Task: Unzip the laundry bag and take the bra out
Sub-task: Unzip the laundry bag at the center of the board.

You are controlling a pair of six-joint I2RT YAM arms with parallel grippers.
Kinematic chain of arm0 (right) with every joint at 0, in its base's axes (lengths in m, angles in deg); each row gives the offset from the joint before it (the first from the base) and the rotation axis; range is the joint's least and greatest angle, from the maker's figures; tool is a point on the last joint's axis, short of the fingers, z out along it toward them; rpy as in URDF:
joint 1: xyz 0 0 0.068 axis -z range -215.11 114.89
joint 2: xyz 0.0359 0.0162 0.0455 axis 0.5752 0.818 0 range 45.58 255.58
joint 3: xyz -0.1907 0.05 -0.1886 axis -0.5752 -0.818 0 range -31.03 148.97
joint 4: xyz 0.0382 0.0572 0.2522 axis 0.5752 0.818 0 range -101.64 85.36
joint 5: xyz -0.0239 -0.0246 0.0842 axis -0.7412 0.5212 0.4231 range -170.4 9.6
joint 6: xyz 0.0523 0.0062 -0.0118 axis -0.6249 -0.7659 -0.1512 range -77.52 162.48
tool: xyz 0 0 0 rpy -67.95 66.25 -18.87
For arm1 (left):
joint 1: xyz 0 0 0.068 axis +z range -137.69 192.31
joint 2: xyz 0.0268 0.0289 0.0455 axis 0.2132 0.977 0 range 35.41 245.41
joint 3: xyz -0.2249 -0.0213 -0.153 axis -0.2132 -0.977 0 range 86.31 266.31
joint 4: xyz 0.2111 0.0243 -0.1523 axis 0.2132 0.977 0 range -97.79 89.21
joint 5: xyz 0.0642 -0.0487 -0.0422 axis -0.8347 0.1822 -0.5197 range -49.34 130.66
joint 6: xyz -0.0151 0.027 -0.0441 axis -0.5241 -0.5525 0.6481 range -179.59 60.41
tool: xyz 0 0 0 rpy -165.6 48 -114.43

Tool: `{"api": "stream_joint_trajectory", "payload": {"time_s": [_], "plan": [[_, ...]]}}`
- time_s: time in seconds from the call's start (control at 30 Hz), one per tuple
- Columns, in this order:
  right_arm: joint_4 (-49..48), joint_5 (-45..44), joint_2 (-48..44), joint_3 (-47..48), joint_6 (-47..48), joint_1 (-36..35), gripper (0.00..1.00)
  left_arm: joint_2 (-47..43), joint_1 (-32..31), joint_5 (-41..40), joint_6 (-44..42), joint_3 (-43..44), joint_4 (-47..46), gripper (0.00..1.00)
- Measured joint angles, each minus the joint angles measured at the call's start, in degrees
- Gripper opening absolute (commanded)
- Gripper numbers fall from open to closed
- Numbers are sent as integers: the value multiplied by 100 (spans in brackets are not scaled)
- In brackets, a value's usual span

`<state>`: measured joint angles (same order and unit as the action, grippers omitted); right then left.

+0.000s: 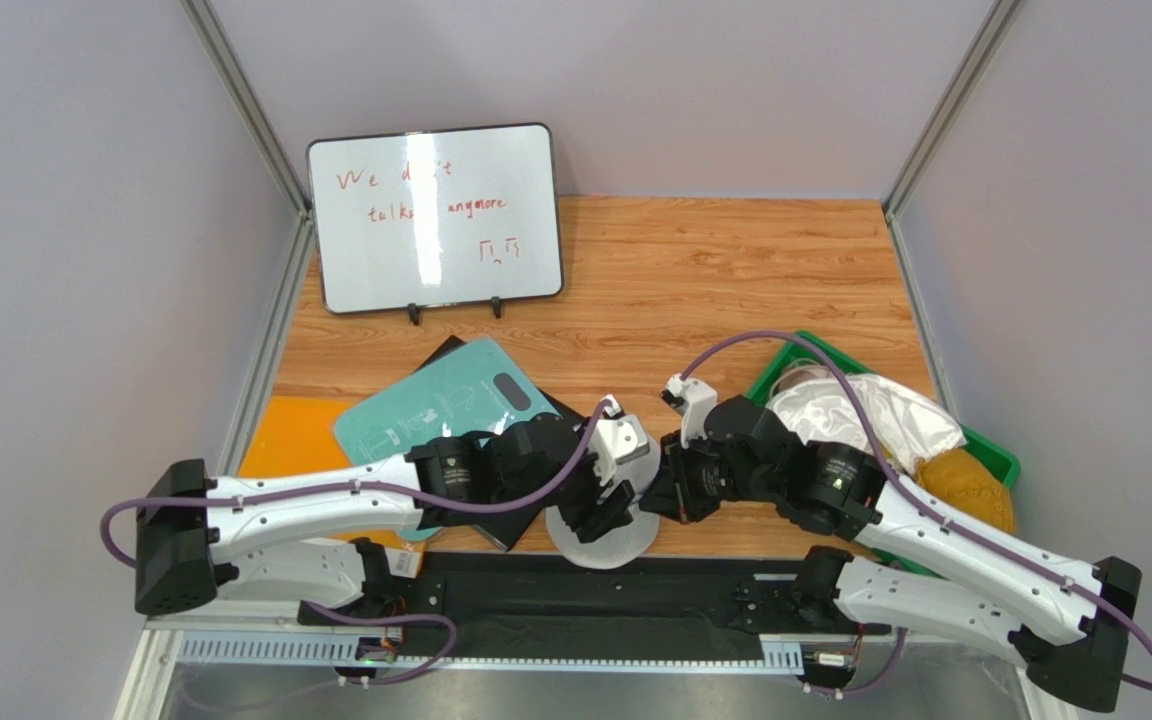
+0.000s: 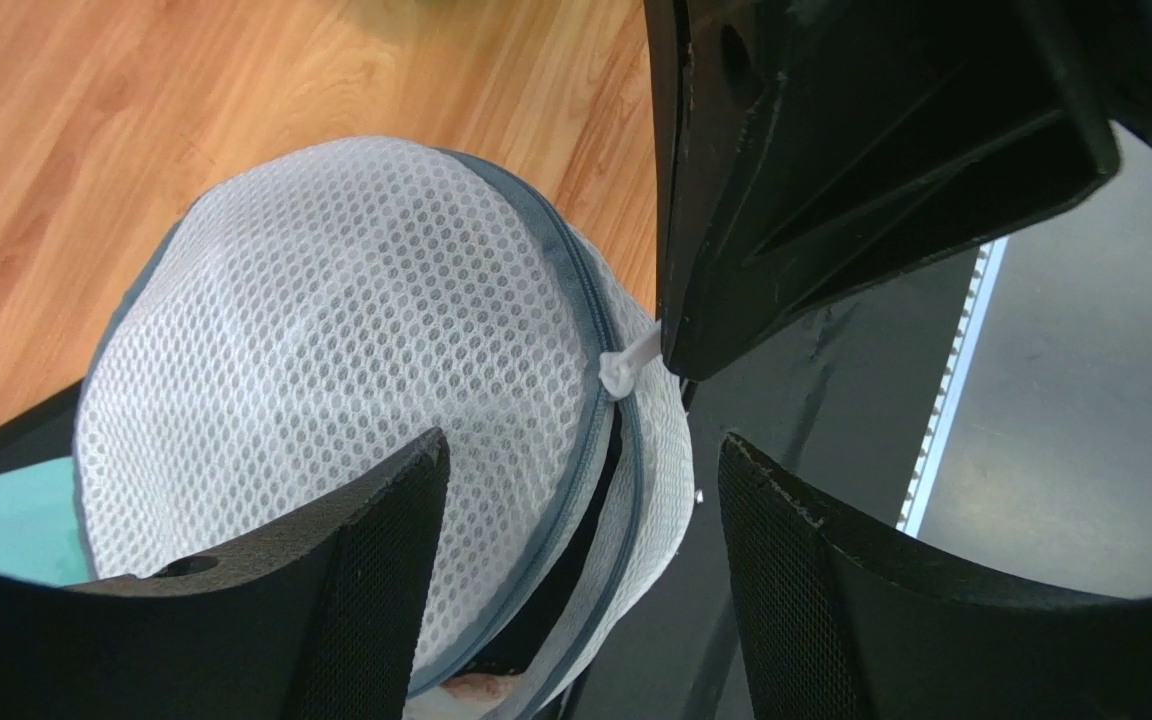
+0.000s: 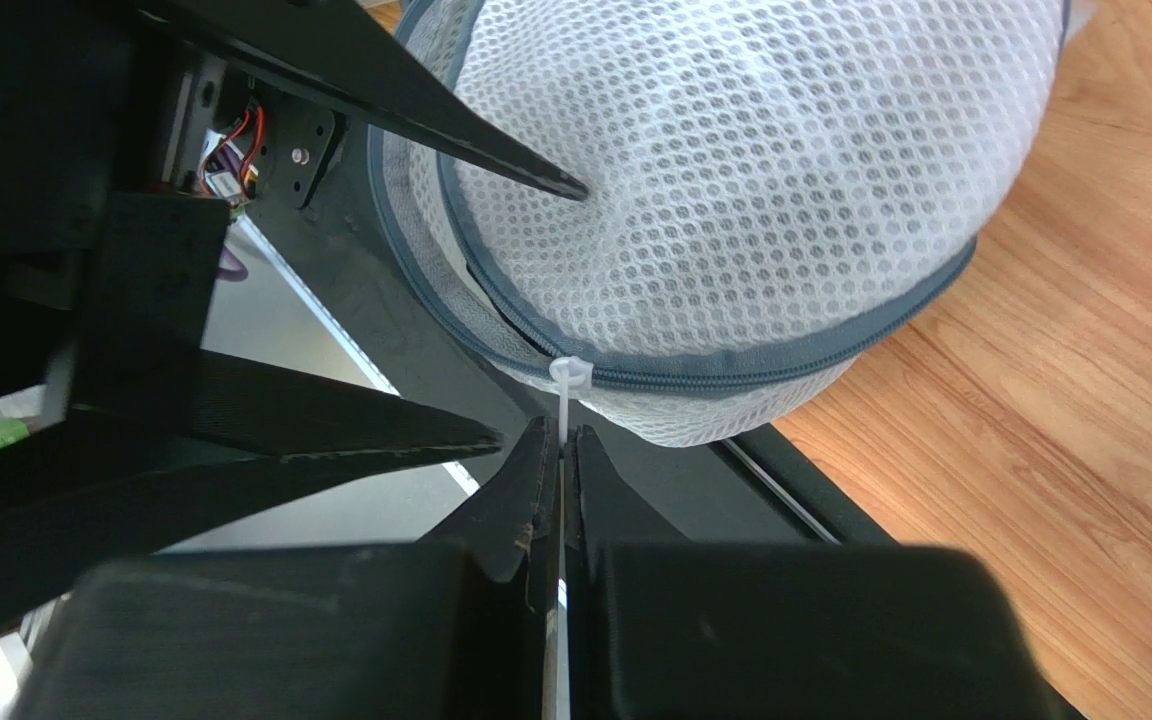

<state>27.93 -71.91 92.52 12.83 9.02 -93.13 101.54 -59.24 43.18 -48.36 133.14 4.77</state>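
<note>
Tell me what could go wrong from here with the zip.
1. The right end effector pinches only the thin white pull tab; it may slip free.
2. The left end effector stands open around the laundry bag, not clamping it, so the bag may drag along instead of unzipping.
3. The bag sits at the near edge of the table and could slide off.

The laundry bag [image 3: 748, 165] is white mesh cloth, its pull tab [image 3: 564, 398] white plastic. The fingers [image 2: 372, 585] of my left tool [image 2: 582, 458] are matt, grainy black plastic; the tabletop [image 3: 1078, 390] beside the bag is smooth wood.
</note>
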Motion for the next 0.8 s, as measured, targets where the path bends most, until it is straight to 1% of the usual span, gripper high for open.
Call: {"api": "stream_joint_trajectory", "payload": {"time_s": [0.07, 0.17, 0.2, 0.27, 0.37, 0.43, 0.47, 0.53, 0.57, 0.63, 0.67, 0.8], "plan": [[2, 0, 0, 0, -15, -37, 0, 120, -11, 37, 0, 0, -52, 72], [2, 0, 0, 0, -22, -76, 0, 179, -15, 61, 2, -2, -162, 68], [2, 0, 0, 0, -24, -87, 0, 184, -15, 70, 2, -2, -205, 54], [2, 0, 2, 0, -26, -114, 0, 201, -15, 103, -7, -7, -284, 38], [0, -4, 33, 2, -31, -142, 0, 262, -20, 125, 52, -9, -337, 28], [2, -13, 57, 2, -33, -155, 0, 304, -24, 136, 85, -35, -358, 25], [4, -24, 66, 2, -33, -155, 0, 310, -28, 142, 96, -50, -367, 21], [4, -48, 70, 2, -35, -155, 0, 310, -37, 149, 129, -105, -411, 17], [7, -55, 70, 2, -35, -157, 0, 310, -37, 151, 142, -122, -433, 12], [15, -92, 70, 2, -35, -157, 0, 308, -39, 153, 173, -157, -490, 6], [22, -101, 70, 2, -35, -157, 0, 304, -42, 151, 184, -170, -503, 0], [59, -160, 70, 2, -39, -157, 0, 271, -42, 149, 221, -243, -555, 0]]}}
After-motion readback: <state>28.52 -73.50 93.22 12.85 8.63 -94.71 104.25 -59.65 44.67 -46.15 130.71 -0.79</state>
